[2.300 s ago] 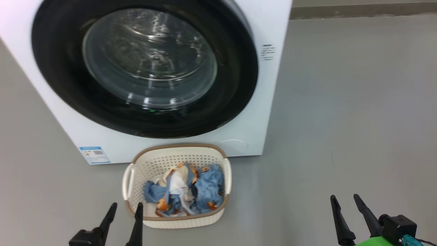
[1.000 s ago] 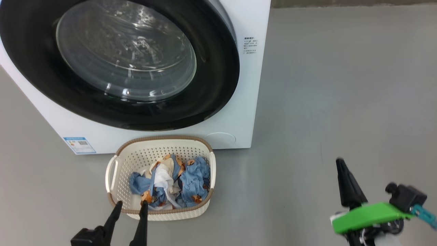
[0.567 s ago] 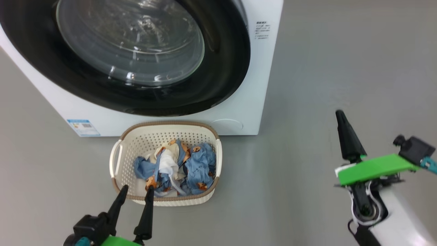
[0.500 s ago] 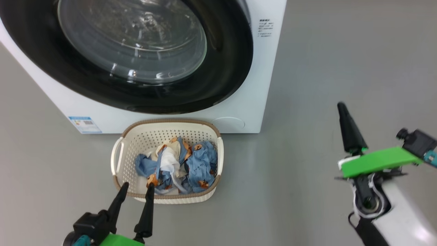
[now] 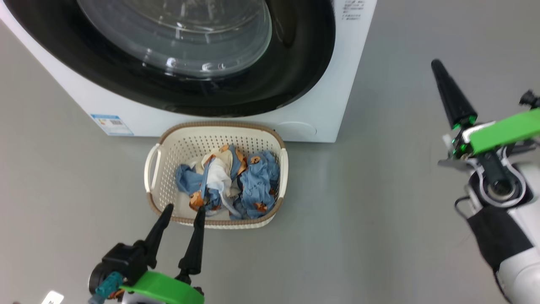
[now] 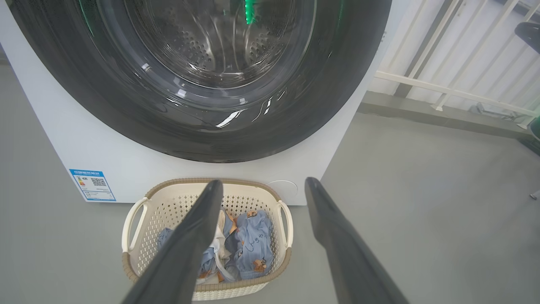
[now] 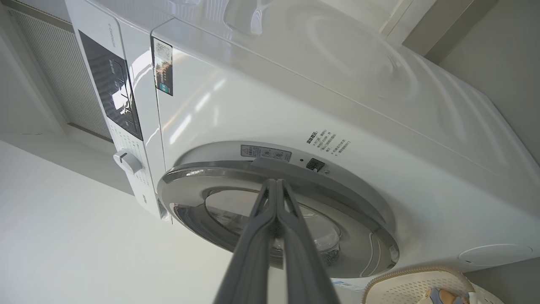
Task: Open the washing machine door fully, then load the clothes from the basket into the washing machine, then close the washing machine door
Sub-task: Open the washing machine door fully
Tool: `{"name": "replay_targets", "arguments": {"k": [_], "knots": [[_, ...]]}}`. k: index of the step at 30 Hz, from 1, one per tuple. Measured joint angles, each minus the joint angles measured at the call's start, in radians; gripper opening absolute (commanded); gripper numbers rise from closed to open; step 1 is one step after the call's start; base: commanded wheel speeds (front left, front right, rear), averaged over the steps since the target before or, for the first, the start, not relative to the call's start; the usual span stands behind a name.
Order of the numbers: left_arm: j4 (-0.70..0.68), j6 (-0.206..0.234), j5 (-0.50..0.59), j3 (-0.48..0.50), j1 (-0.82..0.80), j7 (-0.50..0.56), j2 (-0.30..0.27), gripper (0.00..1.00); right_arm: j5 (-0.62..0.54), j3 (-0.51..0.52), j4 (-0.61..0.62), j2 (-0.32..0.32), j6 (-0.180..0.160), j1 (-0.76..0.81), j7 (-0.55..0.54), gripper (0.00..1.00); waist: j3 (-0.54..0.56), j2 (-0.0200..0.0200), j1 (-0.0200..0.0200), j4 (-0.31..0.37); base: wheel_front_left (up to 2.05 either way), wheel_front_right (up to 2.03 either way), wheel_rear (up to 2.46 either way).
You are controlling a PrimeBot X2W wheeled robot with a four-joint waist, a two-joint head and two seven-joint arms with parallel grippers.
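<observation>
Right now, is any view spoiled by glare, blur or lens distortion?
Head view: sharp, small white glints on the washing machine door glass. Left wrist view: streaky reflections and a green glint on that door; the near fingers look soft. Right wrist view: wide-angle perspective skews the washing machine; sheen on its white panels.

From the head we look steeply down on the basket, close before the washing machine. Our left wrist faces both, low and near; our right wrist sees the washing machine door obliquely, from the side.
</observation>
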State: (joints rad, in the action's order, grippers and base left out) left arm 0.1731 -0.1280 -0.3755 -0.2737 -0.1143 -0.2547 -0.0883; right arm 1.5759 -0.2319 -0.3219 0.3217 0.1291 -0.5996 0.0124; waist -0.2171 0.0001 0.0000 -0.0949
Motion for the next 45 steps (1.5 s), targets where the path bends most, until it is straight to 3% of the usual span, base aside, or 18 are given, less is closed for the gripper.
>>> {"name": "replay_targets", "arguments": {"k": [11, 20, 29, 45], "knots": [[-0.002, 0.0, -0.002, -0.04, -0.077, -0.001, 0.009, 1.0, 0.096, 0.026, -0.095, 0.035, 0.0, -0.179, -0.26, 0.0, -0.085, 0.0, 0.0, -0.027, 0.0, 0.0, 0.0], [-0.006, 0.0, -0.012, -0.069, -0.128, -0.001, 0.021, 1.0, 0.124, 0.095, -0.154, 0.038, 0.0, -0.338, -0.396, 0.0, -0.149, 0.0, 0.0, -0.056, 0.0, 0.0, 0.0], [-0.016, 0.0, -0.019, -0.085, -0.185, -0.001, 0.028, 1.0, 0.115, 0.097, -0.225, 0.034, 0.0, -0.496, -0.529, 0.0, -0.225, 0.0, 0.0, -0.096, 0.0, 0.0, 0.0], [-0.024, 0.0, -0.034, -0.093, -0.237, -0.001, 0.05, 1.0, 0.044, 0.072, -0.281, 0.025, 0.0, -0.635, -0.58, 0.0, -0.311, 0.0, 0.0, -0.16, 0.0, 0.0, 0.0]]}}
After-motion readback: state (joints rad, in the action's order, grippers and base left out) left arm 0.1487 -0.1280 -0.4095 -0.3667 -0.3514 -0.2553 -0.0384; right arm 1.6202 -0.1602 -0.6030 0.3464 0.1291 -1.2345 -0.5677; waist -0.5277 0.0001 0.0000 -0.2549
